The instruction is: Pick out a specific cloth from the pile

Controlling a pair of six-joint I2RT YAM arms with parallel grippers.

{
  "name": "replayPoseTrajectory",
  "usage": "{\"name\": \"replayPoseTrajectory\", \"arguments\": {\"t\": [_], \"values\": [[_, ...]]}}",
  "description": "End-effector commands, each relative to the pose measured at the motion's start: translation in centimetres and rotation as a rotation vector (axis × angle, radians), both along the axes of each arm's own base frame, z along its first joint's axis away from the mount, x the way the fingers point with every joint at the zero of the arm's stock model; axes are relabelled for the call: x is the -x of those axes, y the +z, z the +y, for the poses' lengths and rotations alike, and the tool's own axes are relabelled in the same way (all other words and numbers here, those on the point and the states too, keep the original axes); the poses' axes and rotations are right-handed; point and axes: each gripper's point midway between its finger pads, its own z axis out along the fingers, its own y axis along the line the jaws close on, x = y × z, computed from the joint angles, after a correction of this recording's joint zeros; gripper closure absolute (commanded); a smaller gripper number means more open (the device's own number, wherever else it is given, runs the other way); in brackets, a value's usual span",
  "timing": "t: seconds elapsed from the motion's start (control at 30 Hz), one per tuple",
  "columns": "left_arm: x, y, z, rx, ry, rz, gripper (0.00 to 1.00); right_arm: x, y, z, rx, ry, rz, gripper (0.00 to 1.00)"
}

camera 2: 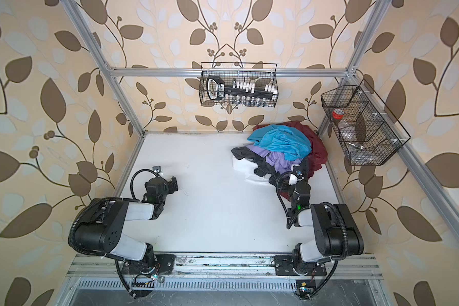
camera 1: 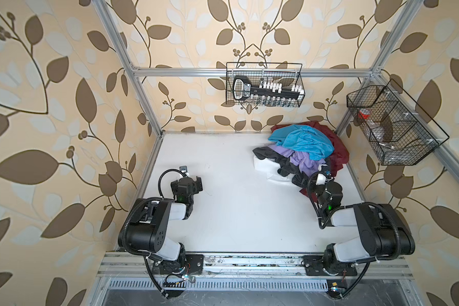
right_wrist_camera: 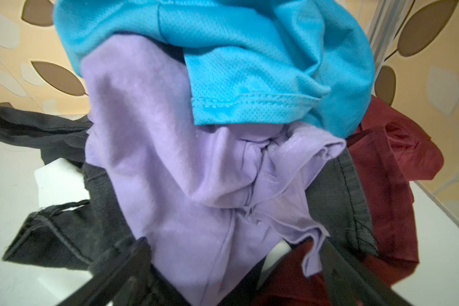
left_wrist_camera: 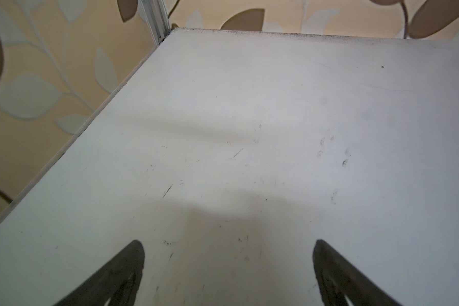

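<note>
Ahead of the right claw (right_wrist_camera: 235, 242): pile (camera 1: 304, 151) of mixed crumpled garments on the white bench (camera 1: 236, 217), with the claw at its near edge.
Right claw state: released; black fingers (right_wrist_camera: 133, 262) spread wide either side of the lilac purple garment's (right_wrist_camera: 157, 164) low hem, pinching nothing.
Task's thing: plain white wrinkled fabric cloth (camera 1: 263, 166), flat on the bench at the pile's edge, on the side of the right claw that faces the left claw (left_wrist_camera: 228, 243); mostly buried under a dark grey-black garment (right_wrist_camera: 64, 238) and the lilac one.
Above and beyond the right claw: turquoise blue mesh garment (right_wrist_camera: 249, 53), topping the pile.
Under and outward of the right claw: maroon red garment (right_wrist_camera: 392, 164).
Left claw state: released, over bare bench, well apart from the pile.
</note>
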Motion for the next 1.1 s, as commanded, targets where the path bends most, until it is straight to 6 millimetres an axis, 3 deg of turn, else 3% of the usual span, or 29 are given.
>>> {"name": "replayPoseTrajectory", "arguments": {"t": [0.0, 0.83, 0.93, 1.07], "values": [[-0.9, 1.5, 0.2, 0.013, 0.007, -0.047, 0.01, 0.1, -0.2, -0.3, -0.002, -0.014, 0.001, 0.0], [-0.8, 1.6, 0.2, 0.012, 0.006, -0.052, 0.01, 0.1, -0.2, -0.3, 0.0, -0.017, -0.001, 0.0], [-1.1, 2.4, 0.1, 0.003, -0.004, -0.036, 0.01, -0.3, 0.8, -1.5, -0.01, -0.093, 0.015, 0.0], [-0.8, 5.3, -0.6, 0.019, -0.041, -0.021, 0.01, -0.4, 1.6, -2.3, -0.022, -0.148, 0.093, 0.0]]}}
